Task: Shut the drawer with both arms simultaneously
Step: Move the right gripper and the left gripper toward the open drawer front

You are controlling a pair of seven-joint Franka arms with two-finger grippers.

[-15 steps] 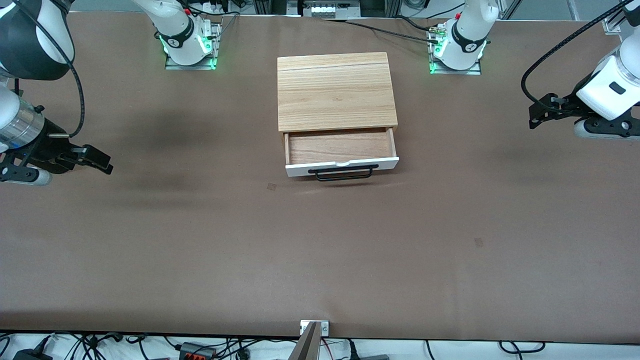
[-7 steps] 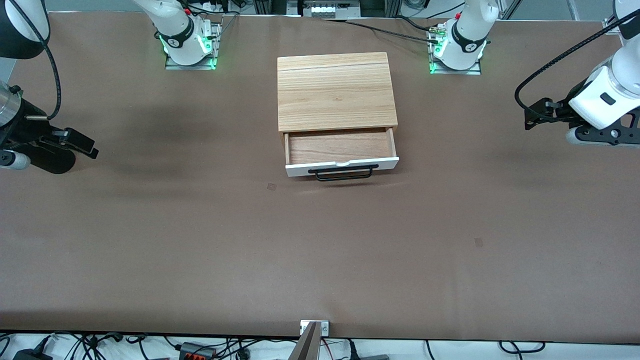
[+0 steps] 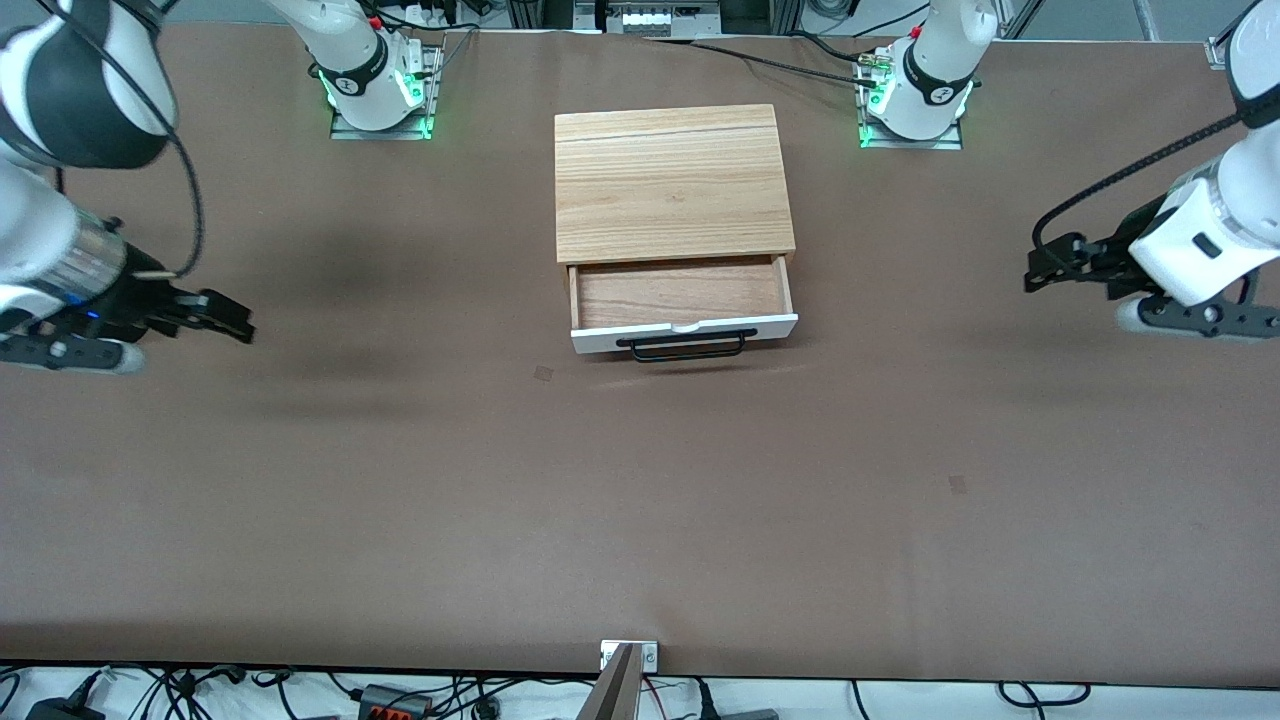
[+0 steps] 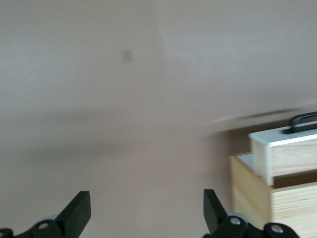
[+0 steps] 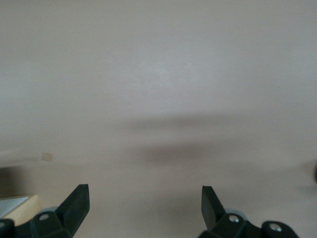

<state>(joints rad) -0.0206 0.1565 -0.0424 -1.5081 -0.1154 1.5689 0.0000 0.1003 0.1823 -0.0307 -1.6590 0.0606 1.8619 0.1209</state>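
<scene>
The light-wood cabinet stands at the table's middle. Its drawer is pulled out toward the front camera, with a white front panel and a black bar handle. My left gripper hangs open and empty over the table at the left arm's end, well apart from the drawer. My right gripper hangs open and empty at the right arm's end. The left wrist view shows the open left gripper and the drawer. The right wrist view shows the open right gripper and a cabinet corner.
The arm bases stand beside the cabinet's back corners. Small dark square marks lie on the brown table. A metal bracket sits at the table edge nearest the front camera, with cables below it.
Both grippers have swung inward toward the drawer and the left one sits lower in the front view. The right gripper first drew back, then came in. The drawer has not moved.
</scene>
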